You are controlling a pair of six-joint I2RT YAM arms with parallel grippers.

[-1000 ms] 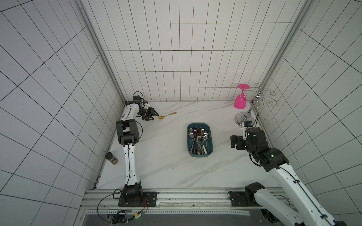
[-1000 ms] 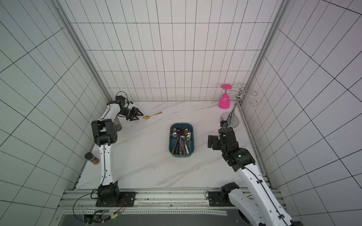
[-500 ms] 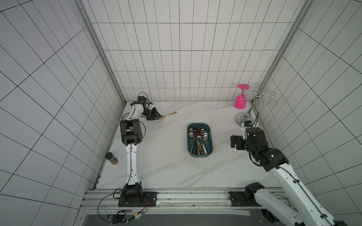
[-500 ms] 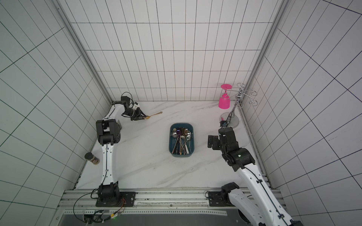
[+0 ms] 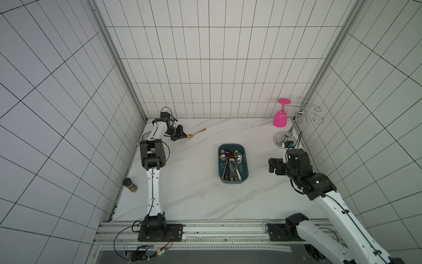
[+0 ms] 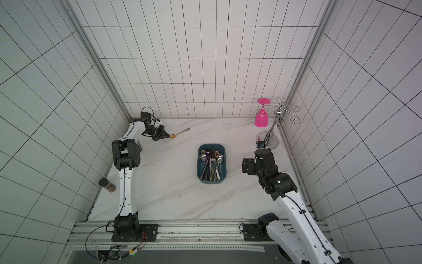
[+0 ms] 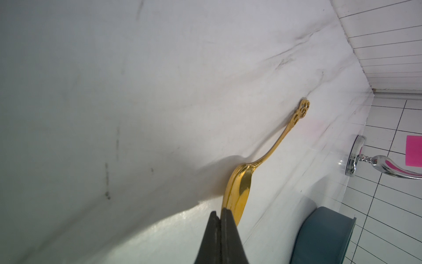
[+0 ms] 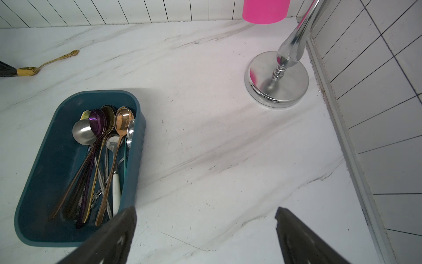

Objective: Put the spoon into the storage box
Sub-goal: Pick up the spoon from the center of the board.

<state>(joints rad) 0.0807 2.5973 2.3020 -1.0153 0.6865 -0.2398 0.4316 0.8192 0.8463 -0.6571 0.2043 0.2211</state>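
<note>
Closure is the news. A second ago your left tool stood short of the spoon with its jaws apart. It has since slid up to the bowl, and the jaws now meet tip to tip. In the left wrist view the gold bowl's end sits right at the seam between them. From that angle you cannot be sure whether the rim is pinched or lies just beside the tips.

The spoon has not left the desk. It lies near the back edge, toward the back left corner, with its ornate handle pointing away from the tool and flat on the marble. Judge the grasp as made but unproven; a slow lift should tell you.

The storage box sits well apart from the spoon, around the middle of the desk, with several other spoons already inside. Your right tool hovers just beside the box, jaws wide apart and holding nothing.

As for writing, the small brown jar at the left edge carries a label, but it is too small to read. Nothing legible shows on the box, the pink glass or its chrome rack at the back right corner.
</note>
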